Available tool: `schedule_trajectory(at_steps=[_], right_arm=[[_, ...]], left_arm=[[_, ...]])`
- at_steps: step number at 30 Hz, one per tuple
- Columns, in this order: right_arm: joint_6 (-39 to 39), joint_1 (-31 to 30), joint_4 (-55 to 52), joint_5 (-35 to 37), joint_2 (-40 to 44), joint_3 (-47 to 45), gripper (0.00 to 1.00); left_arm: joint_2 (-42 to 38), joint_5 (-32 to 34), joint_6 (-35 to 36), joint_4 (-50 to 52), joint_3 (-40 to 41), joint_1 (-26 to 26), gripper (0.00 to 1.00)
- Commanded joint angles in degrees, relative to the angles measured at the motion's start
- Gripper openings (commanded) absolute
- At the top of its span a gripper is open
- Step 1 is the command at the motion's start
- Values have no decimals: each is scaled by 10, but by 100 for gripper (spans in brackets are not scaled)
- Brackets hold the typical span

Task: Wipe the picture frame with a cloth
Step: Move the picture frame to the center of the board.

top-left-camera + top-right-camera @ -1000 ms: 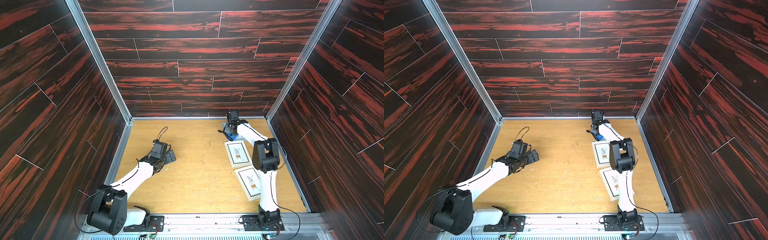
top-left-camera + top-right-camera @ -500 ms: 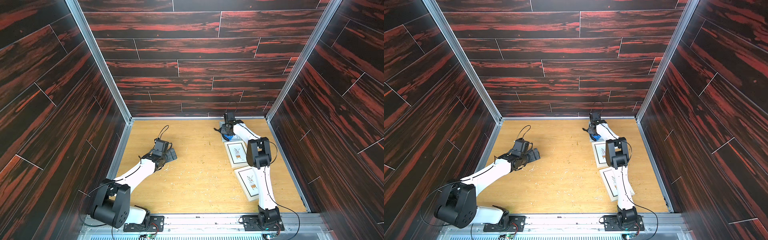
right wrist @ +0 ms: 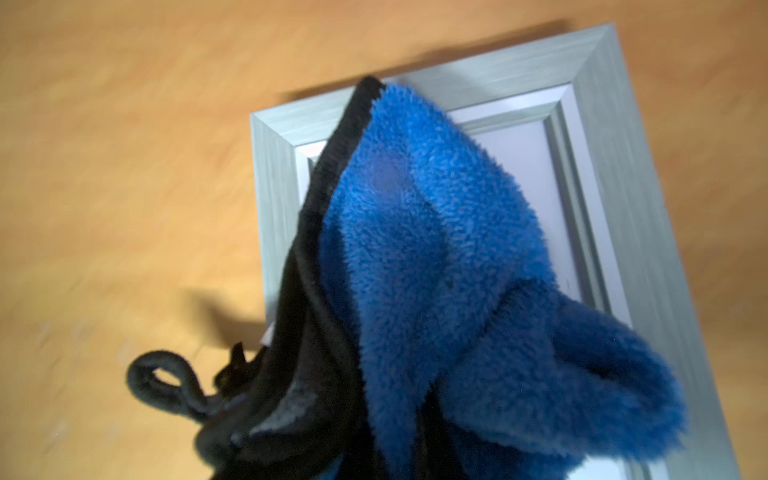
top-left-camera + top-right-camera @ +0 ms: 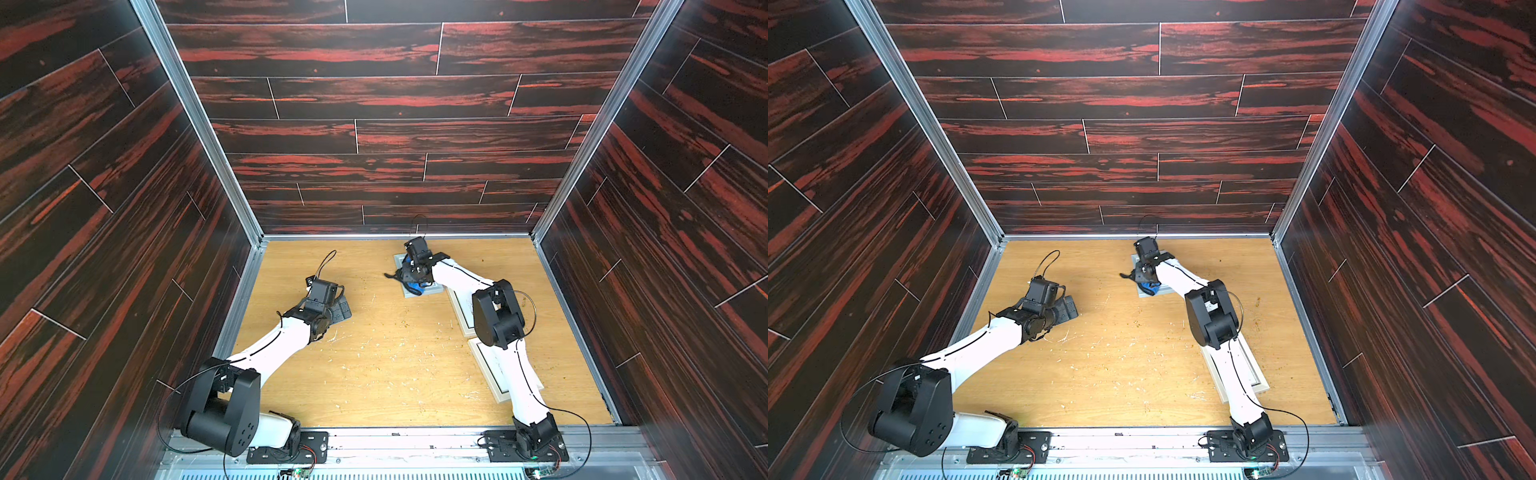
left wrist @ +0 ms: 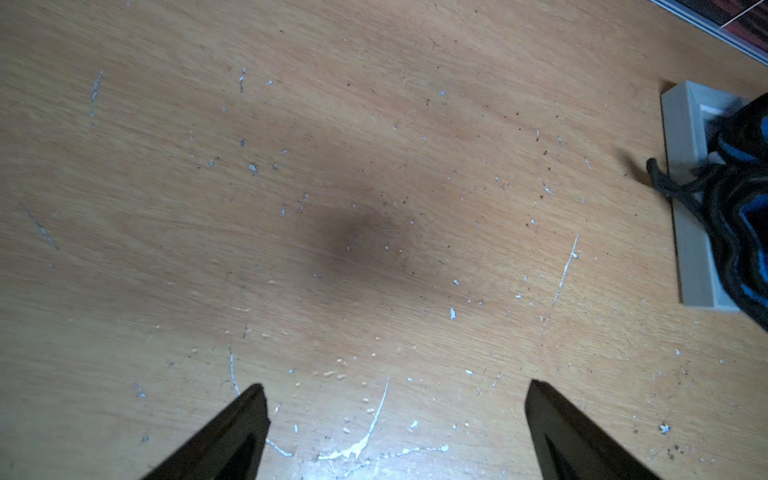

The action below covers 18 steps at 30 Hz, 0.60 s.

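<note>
right claw [image 4: 408, 277] was pinched shut on the bunched cloth [image 4: 414, 287], low over the grey picture frame [image 4: 400, 262] in both top views; wiping looked under way, with most still to do. left claw [image 5: 395, 395] hung spread wide over bare table [image 5: 291, 208] in its wrist view. right wrist view hid the fingers behind cloth; contact with the frame was unclear.

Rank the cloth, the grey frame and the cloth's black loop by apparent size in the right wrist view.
Largest: grey frame and cloth, roughly alike. The cloth hangs nearer the camera, so I won't rank them.
Smallest: black loop, clearly.
</note>
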<state>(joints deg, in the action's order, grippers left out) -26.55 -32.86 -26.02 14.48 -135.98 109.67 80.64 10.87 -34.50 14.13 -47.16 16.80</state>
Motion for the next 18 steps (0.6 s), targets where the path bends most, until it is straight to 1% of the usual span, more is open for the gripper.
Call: schedule_trajectory(at_steps=[1,3,6,10,13,15,18], right_arm=[[-40,-42,-10,-31,49,-105,0],[-57,-61,18,-39,93,-168,0],[-74,-88,42,-47,149,-237,0],[-83,-111,47,-47,214,-287,0],[-69,-106,37,-22,263,-304,0],[-48,-84,35,-7,284,-310,0],[-28,-46,42,-13,290,-318,0]], left_arm=[[1,13,-1,11,-4,0,100],[10,-4,3,10,-10,1,96],[32,-39,9,16,-26,1,93],[67,-103,15,10,-49,2,86],[84,-136,2,-13,-54,6,84],[101,-155,-7,-31,-60,14,83],[133,-174,-18,-45,-81,35,79]])
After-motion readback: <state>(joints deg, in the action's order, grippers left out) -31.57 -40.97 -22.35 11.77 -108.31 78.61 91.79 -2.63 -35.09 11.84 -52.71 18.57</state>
